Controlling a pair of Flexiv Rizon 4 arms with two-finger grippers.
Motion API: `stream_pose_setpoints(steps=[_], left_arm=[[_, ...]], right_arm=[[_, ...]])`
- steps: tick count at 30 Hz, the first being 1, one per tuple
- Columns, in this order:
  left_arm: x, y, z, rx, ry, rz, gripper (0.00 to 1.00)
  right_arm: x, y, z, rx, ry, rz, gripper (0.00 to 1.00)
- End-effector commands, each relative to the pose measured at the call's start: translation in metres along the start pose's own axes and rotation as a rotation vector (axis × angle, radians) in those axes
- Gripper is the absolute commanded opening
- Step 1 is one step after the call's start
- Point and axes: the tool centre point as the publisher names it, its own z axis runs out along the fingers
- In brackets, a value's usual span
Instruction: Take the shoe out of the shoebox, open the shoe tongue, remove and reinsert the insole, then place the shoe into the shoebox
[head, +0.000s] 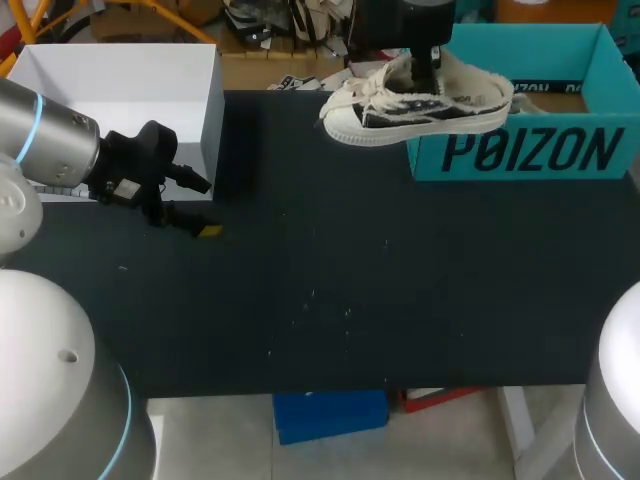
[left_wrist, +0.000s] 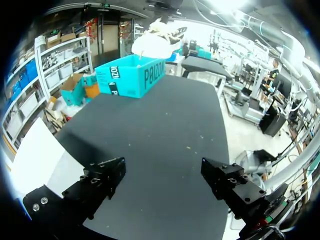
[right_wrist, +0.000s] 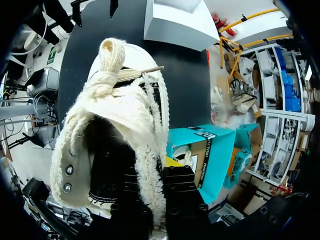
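Observation:
A cream and black canvas shoe (head: 420, 105) with frayed laces hangs in the air over the front left corner of the teal shoebox (head: 530, 150). My right gripper (head: 425, 65) comes down from above and is shut on the shoe's side wall at the opening. In the right wrist view the shoe (right_wrist: 120, 115) fills the space ahead of that gripper (right_wrist: 150, 200), one finger inside the shoe and one outside, the shoebox (right_wrist: 200, 150) below it. My left gripper (head: 200, 207) stands open and empty at the table's left. In the left wrist view its fingers (left_wrist: 100, 180) frame bare tabletop; shoe (left_wrist: 160, 30) and shoebox (left_wrist: 132, 75) lie far ahead.
A white open box (head: 120, 90) stands at the back left, just behind my left gripper, and shows beside it in the left wrist view (left_wrist: 37, 155). The black table (head: 330, 290) stretches between the arms.

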Motion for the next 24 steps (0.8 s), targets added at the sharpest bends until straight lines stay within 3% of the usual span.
stream_pose_setpoints(steps=[1,11,24], left_arm=[[0.001,-0.001,0.000,-0.005,-0.001,-0.001,1.00],[0.001,-0.001,0.000,-0.005,-0.001,-0.001,1.00],[0.001,-0.001,0.000,-0.005,-0.001,-0.001,1.00]], right_arm=[[-0.039,0.005,0.010,0.009,0.034,0.009,0.00],[-0.114,-0.016,0.036,0.026,0.035,-0.011,0.00],[-0.171,-0.074,0.073,0.038,0.071,-0.044,0.00]])
